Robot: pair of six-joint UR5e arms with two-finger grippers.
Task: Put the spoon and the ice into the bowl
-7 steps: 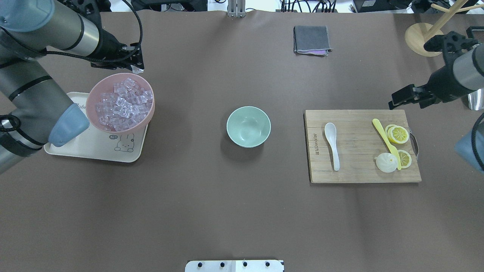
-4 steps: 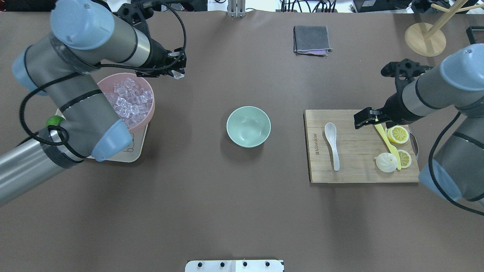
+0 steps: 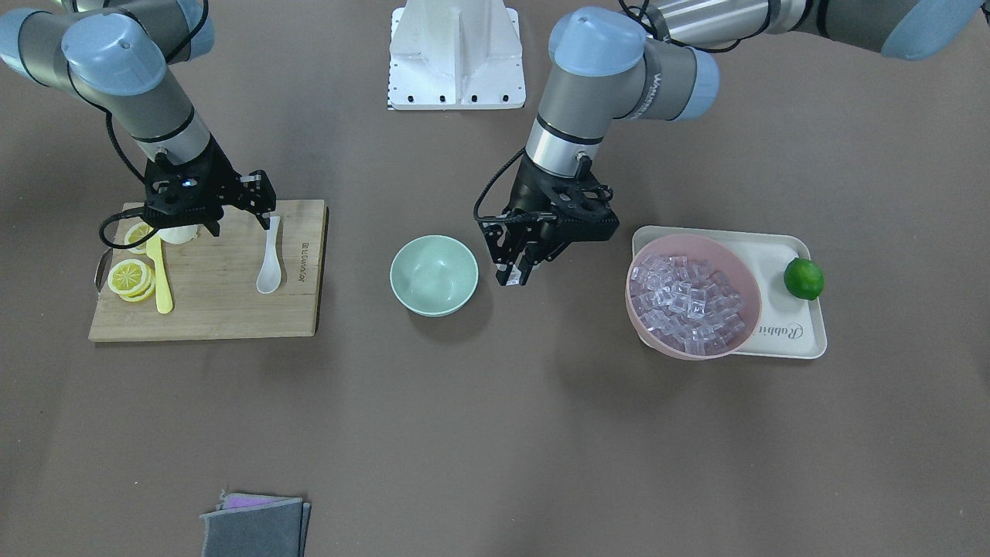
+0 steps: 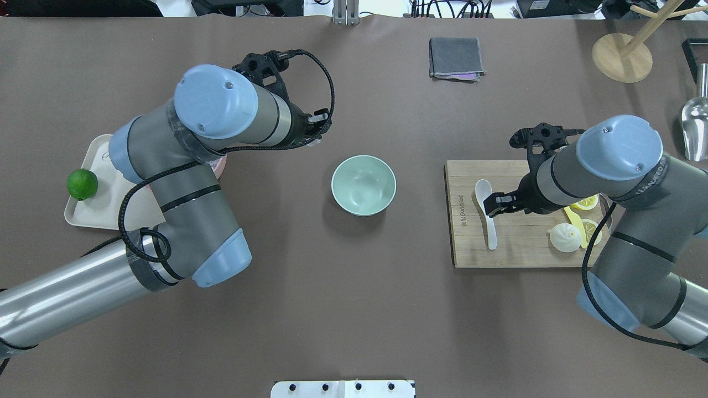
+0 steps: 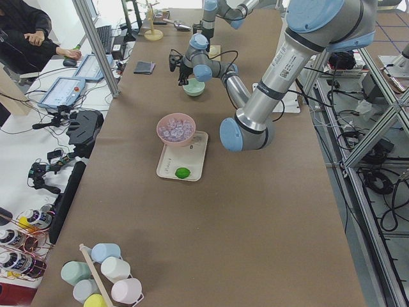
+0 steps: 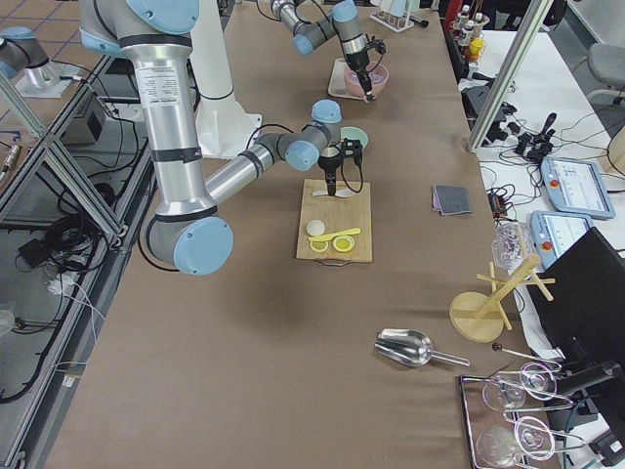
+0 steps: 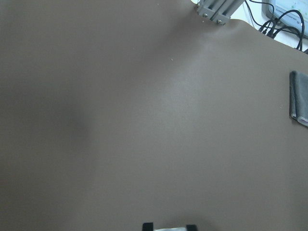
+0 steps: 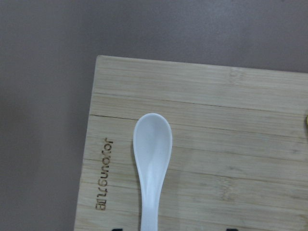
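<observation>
The mint-green bowl point(image 4: 363, 184) stands empty at the table's middle. My left gripper point(image 3: 513, 272) hangs just beside it, on the pink bowl's side, shut on a small clear ice cube point(image 7: 166, 229). The white spoon point(image 4: 487, 213) lies on the wooden cutting board point(image 4: 520, 249). My right gripper point(image 4: 494, 207) is open above the spoon's handle, and in the right wrist view the handle point(image 8: 150, 211) runs between the two fingertips. The rest of the ice point(image 3: 684, 298) fills the pink bowl point(image 3: 642, 321).
The pink bowl sits on a cream tray point(image 3: 781, 340) with a lime point(image 3: 803, 278). The board also holds a yellow knife point(image 3: 161, 278), lemon slices point(image 3: 128, 277) and a white bun point(image 4: 565, 237). A grey cloth point(image 4: 456, 57) lies at the far side.
My left arm has swung from the pink bowl toward the green bowl with the ice cube in its gripper. My right arm has moved across the board to above the spoon.
</observation>
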